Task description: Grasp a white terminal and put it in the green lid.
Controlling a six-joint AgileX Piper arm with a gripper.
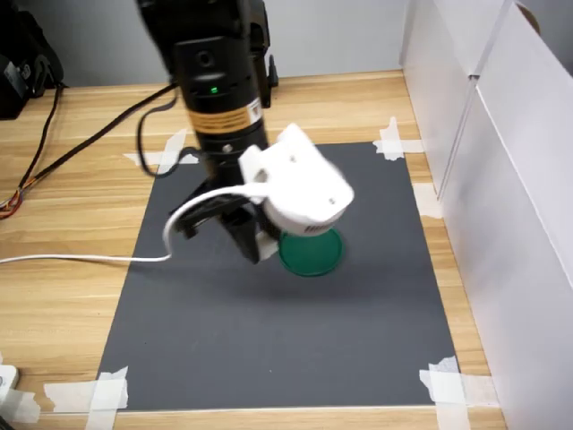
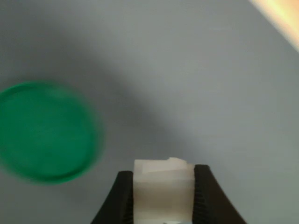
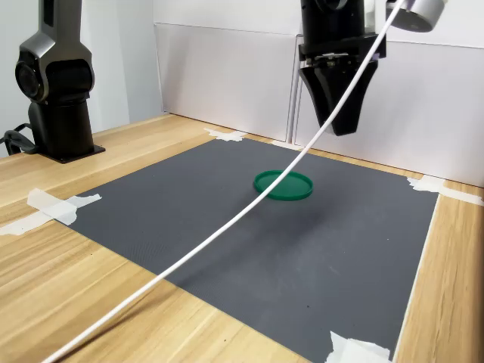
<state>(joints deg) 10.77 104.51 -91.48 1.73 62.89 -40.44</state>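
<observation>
In the wrist view my gripper point(image 2: 162, 173) is shut on the white terminal point(image 2: 162, 189), a small pale block pinched between the two black fingers point(image 2: 122, 196). The green lid point(image 2: 44, 132) lies flat on the grey mat, off to one side of the held block and apart from it. In the first exterior view the gripper point(image 1: 255, 244) hangs just left of the green lid point(image 1: 312, 254), whose top is hidden by the white wrist camera housing point(image 1: 300, 190). In the second exterior view the gripper point(image 3: 344, 127) is well above the mat, up and to the right of the green lid point(image 3: 283, 185).
A grey mat point(image 1: 269, 340) is taped to the wooden table with white tape strips point(image 1: 88, 394) at its corners. A white cable point(image 3: 227, 223) runs from the wrist across the mat. White partition walls point(image 1: 501, 179) stand on the first exterior view's right. A black stand point(image 3: 59, 91) rises at the second exterior view's left.
</observation>
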